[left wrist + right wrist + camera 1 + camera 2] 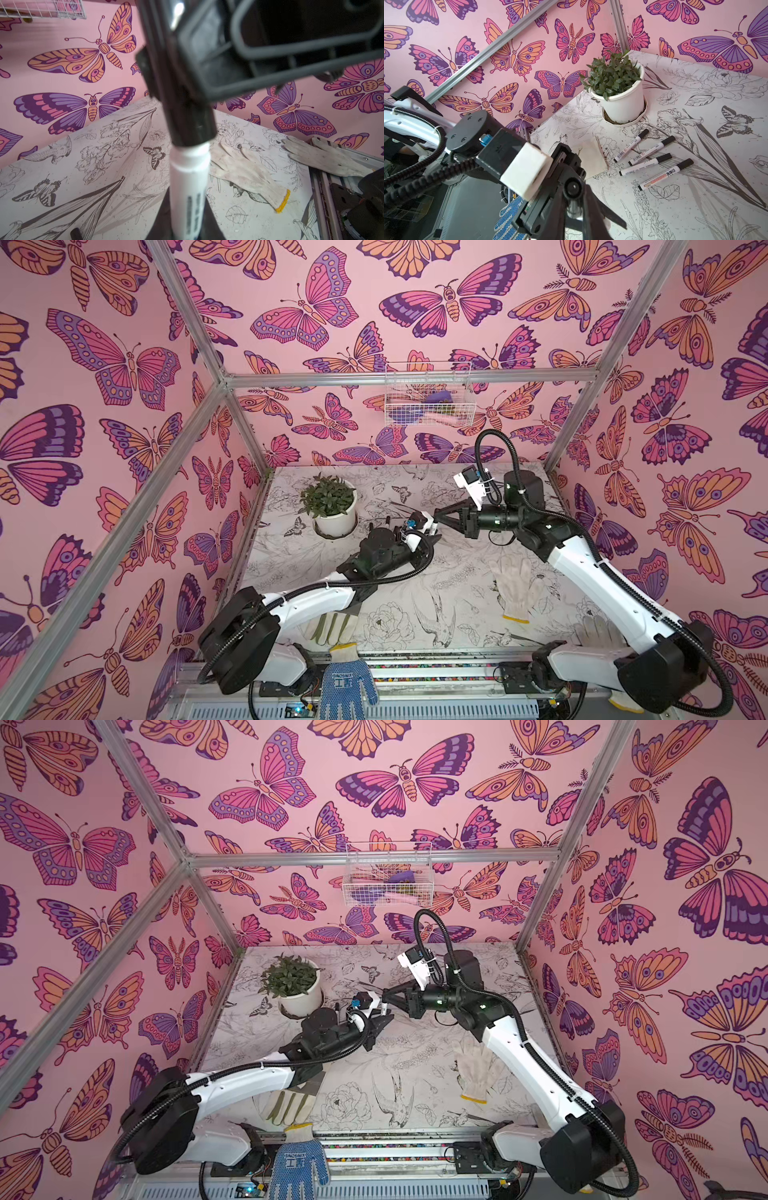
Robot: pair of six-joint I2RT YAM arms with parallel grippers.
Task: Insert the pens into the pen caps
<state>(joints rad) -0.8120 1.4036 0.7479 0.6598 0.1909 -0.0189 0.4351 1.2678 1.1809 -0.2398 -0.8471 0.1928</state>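
A: Jaw state, both arms?
B: The left gripper is clamped on the barrel of a white marker pen. The right gripper is pinched on a black pen cap.
A: Where's that pair?
B: Held in the air over the table, where the two gripper tips meet. In both top views that's just right of the potted plant.
A: Is the cap on?
B: It sits over the pen's tip end, in line with the barrel. The left wrist view shows a white shoulder ring between the cap's rim and the barrel. Cannot tell if it's fully seated.
A: Other pens?
B: The right wrist view shows four capped pens lying flat on the table near the plant pot. They're close together, roughly parallel, black caps all at the same end, and apart from both grippers.
A: Anything else on the table?
B: A white knit glove with a yellow cuff lies beside the right arm. A blue dotted glove hangs over the front rail. Both are well apart from the pens.
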